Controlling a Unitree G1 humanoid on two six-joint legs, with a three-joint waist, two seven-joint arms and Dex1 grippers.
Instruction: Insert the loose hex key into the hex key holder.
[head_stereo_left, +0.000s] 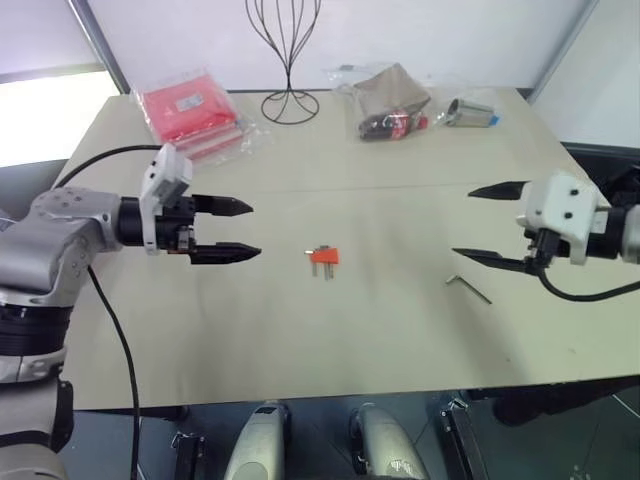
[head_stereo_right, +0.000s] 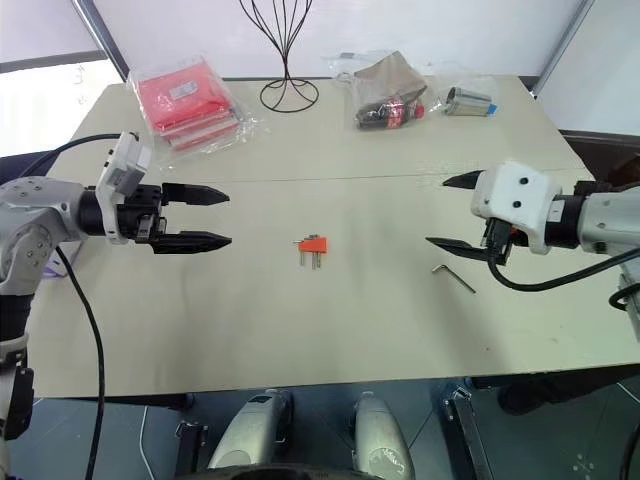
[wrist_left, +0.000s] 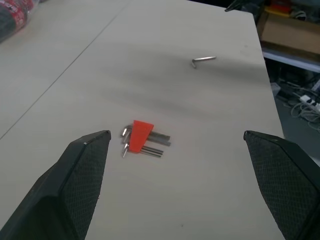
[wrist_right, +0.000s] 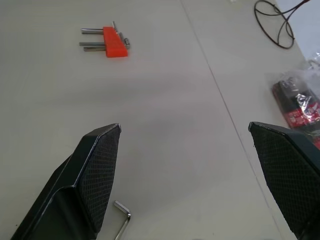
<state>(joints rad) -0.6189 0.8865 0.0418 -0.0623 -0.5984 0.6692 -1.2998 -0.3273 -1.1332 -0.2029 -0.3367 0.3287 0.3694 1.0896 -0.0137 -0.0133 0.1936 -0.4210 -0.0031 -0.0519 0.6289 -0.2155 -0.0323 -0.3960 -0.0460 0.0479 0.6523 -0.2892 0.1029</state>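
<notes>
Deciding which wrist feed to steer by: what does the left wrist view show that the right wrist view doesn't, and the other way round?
The left wrist view alone gives the loose hex key whole, lying past the hex key holder, plus boxes and cables beyond the table edge. The right wrist view alone gives the black wire stand; there the key is cut off by the bottom edge of the picture. Both show the orange holder with its keys, the loose key apart from it, and an open gripper holding nothing.
</notes>
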